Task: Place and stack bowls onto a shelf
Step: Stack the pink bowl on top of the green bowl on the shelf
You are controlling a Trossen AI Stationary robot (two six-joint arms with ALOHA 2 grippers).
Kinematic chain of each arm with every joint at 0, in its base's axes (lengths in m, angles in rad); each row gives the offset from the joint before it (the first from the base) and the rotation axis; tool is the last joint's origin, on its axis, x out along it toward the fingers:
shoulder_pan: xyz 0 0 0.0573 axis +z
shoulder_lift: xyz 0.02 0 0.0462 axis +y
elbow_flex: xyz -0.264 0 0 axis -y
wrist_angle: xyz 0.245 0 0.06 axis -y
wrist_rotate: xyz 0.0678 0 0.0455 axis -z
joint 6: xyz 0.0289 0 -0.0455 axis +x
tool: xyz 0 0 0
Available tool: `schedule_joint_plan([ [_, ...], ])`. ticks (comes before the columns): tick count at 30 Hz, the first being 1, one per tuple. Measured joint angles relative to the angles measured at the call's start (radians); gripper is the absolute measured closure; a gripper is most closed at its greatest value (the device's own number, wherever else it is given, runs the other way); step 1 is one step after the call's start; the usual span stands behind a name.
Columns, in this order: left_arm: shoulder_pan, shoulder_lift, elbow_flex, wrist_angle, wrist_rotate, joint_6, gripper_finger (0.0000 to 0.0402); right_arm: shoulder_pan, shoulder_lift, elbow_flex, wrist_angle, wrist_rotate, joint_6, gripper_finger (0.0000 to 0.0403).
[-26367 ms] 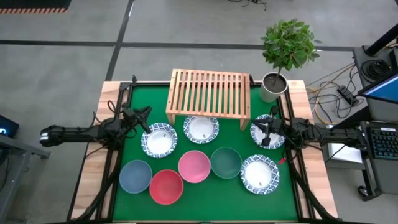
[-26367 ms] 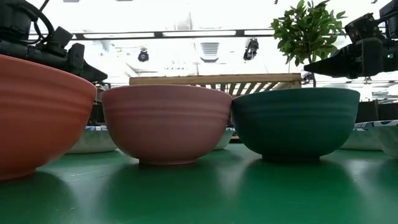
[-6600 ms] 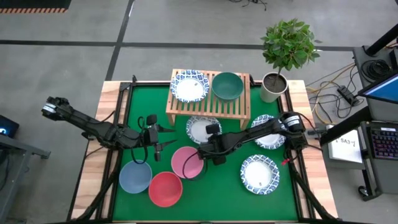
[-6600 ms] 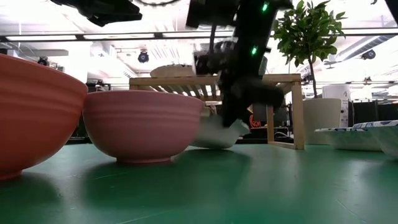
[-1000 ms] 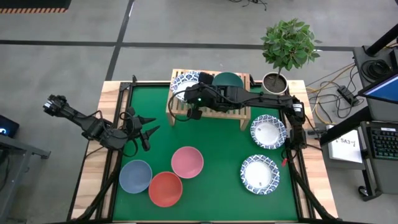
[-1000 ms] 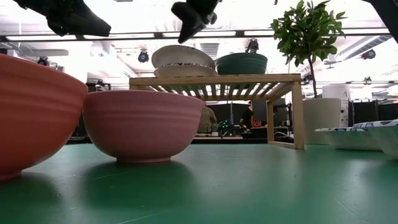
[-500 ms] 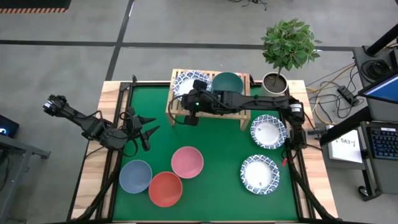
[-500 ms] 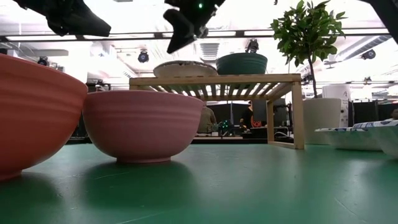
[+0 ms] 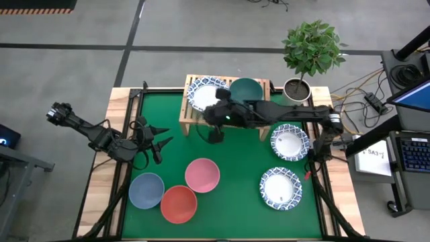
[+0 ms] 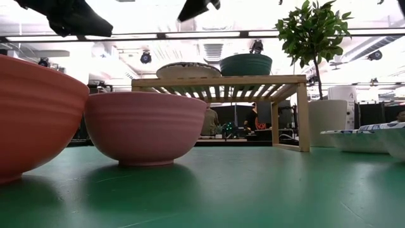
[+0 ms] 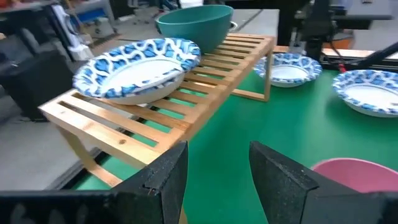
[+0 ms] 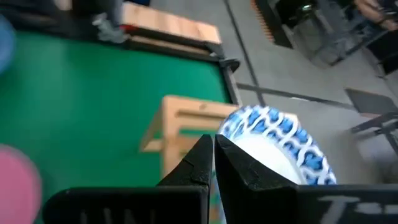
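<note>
While the right gripper (image 9: 216, 134) hangs over the green mat just in front of the wooden shelf (image 9: 225, 115), its fingers are pinched fully together with nothing in them — the white bowl with the blue patterned rim (image 9: 205, 93) sits behind it on the left end of the shelf top, close but not touching. The dark green bowl (image 9: 246, 90) stands right beside that one on the slats. Over by the table's left edge, the left gripper (image 9: 161, 143) hovers with its fingers spread apart, empty, well away from the shelf. In front of it on the mat sit the blue-grey bowl (image 9: 146, 190), red bowl (image 9: 178, 204) and pink bowl (image 9: 202, 175) — two more patterned bowls (image 9: 289, 142) lie on the right side.
</note>
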Motion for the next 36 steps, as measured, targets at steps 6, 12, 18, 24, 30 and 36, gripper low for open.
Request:
schedule_joint_plan([
  [6,0.000,0.000,0.000,0.103,0.082,0.046,0.0247,0.145,-0.160,-0.163,-0.034,-0.002,0.092,0.0394],
  [12,0.000,0.067,0.000,0.313,0.176,0.157,0.0247,0.290,-0.369,-0.435,0.070,-0.001,0.166,0.0394],
  [18,0.000,0.208,0.020,0.483,0.267,0.177,0.0247,0.384,-0.574,-0.724,0.258,-0.005,0.195,0.0394],
  [24,0.000,0.384,0.147,0.463,0.297,0.102,0.0247,0.396,-0.761,-0.962,0.404,-0.025,0.195,0.0394],
  [30,0.000,0.564,0.337,0.301,0.347,0.046,0.0247,0.396,-0.923,-1.148,0.528,-0.130,0.193,0.0394],
  [36,0.001,0.730,0.532,0.060,0.424,-0.037,0.0233,0.409,-1.031,-1.283,0.590,-0.157,0.185,0.0394],
])
